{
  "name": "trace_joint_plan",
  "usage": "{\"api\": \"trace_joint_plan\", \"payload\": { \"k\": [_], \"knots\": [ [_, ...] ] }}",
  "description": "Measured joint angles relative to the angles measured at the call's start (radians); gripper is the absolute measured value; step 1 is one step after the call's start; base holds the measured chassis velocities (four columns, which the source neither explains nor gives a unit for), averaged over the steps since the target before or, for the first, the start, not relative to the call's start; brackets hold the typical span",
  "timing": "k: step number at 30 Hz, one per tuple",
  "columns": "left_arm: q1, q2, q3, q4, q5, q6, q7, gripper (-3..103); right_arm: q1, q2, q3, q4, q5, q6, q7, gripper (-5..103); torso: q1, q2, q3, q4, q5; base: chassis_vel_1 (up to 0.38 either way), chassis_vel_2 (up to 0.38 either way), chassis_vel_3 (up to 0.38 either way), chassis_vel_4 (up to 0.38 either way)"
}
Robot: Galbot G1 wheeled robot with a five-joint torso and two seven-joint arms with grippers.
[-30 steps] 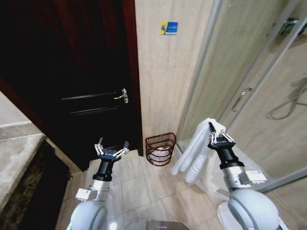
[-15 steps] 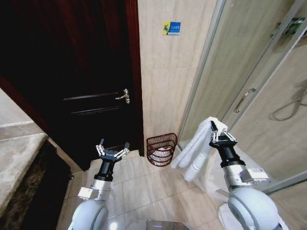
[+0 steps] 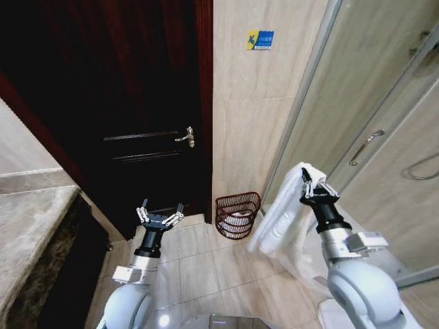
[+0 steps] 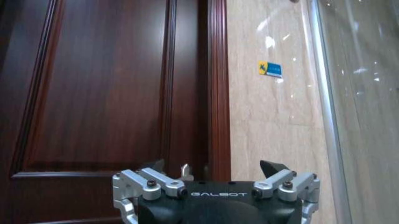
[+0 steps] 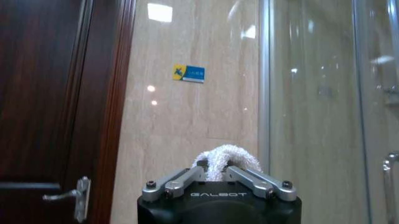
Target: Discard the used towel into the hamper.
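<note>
Mid-carry: towel clamped in the right pincer, raised at chest height beside the shower door, cloth hanging down toward the floor. Left pincer parked low in front of the dark door, fingers spread apart, holding nothing. Hamper on the floor tiles against the beige wall, between door frame and shower (something pale already inside). Next, probably: swing the right arm leftward and down until over the open rim, then release.

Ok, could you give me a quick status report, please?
Right gripper shut on towel, held aloft. Left gripper open, idle. Hamper on floor by wall, nothing blocking it.
</note>
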Motion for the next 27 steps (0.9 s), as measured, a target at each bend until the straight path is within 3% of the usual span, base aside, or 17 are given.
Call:
{"api": "trace_joint_plan", "payload": {
  "k": [3,4,6,7,10,18,21,27],
  "knots": [
    [0.006,-0.004,-0.007,0.000,0.005,-0.001,0.000,100,0.105,-0.087,0.005,0.000,0.121,-0.036,0.039,2,0.000,0.000,0.000,0.0000,0.0001,0.000,0.000,0.000,0.000],
    [0.006,-0.004,-0.007,0.000,0.005,-0.001,0.000,100,0.105,-0.087,0.005,0.000,0.121,-0.036,0.039,2,0.000,0.000,0.000,0.0000,0.0001,0.000,0.000,0.000,0.000],
    [0.015,-0.004,-0.016,0.000,0.009,-0.006,0.000,100,0.190,-0.169,0.019,0.000,0.189,-0.043,0.047,2,0.000,0.000,0.000,0.0003,-0.0002,0.000,0.000,0.000,0.000],
    [0.015,-0.004,-0.016,0.000,0.009,-0.006,0.000,100,0.190,-0.169,0.019,0.000,0.189,-0.043,0.047,2,0.000,0.000,0.000,0.0003,-0.0002,0.000,0.000,0.000,0.000],
    [0.018,-0.010,-0.027,0.001,0.011,-0.010,-0.002,100,0.283,-0.255,0.050,0.000,0.283,-0.049,0.048,2,0.000,0.000,0.000,0.0001,-0.0002,0.000,0.000,0.000,0.000],
    [0.024,-0.039,-0.027,0.003,0.028,-0.017,-0.003,100,0.456,-0.364,0.064,-0.062,0.441,-0.062,0.052,2,0.000,0.000,0.000,0.0001,0.0001,0.000,0.000,0.000,0.000],
    [0.029,-0.044,-0.033,0.001,0.033,-0.021,-0.004,100,0.620,-0.422,0.040,-0.164,0.525,-0.074,0.053,2,0.000,0.000,0.000,0.0002,0.0001,0.000,0.000,0.000,0.000],
    [0.040,-0.049,-0.037,-0.008,0.039,-0.021,-0.005,100,0.862,-0.471,-0.023,-0.354,0.596,-0.093,0.018,2,0.000,0.000,0.000,0.0002,0.0001,0.000,0.000,0.000,0.000]
  ]
}}
